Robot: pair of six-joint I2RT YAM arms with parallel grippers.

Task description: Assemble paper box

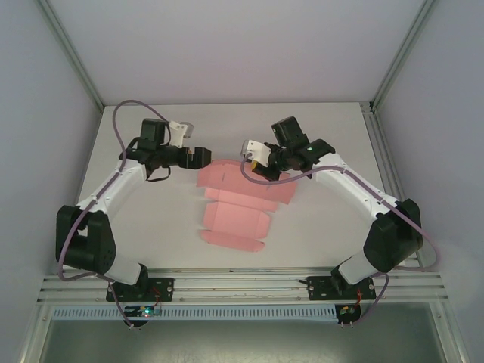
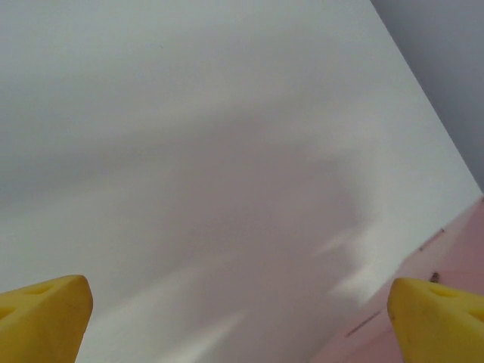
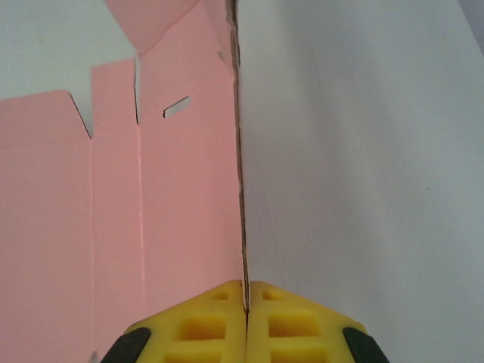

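Observation:
The paper box (image 1: 234, 208) is a flat pink die-cut sheet with flaps and slots, held up by its far edge over the middle of the white table (image 1: 325, 219). My right gripper (image 1: 262, 171) is at the sheet's far right part. In the right wrist view its yellow fingers (image 3: 204, 325) are shut on the thin edge of the paper box (image 3: 174, 197), and the gripper (image 3: 246, 293) holds that edge upright. My left gripper (image 1: 203, 157) hovers at the sheet's far left corner, open. In the left wrist view its jaws (image 2: 238, 295) stand wide apart with nothing between them, and a strip of the pink sheet (image 2: 457, 249) shows at the right.
Aluminium rails (image 1: 242, 286) run along the near table edge where both arm bases are bolted. Grey walls enclose the table on the left, right and far sides. Bare white surface lies on both sides of the sheet.

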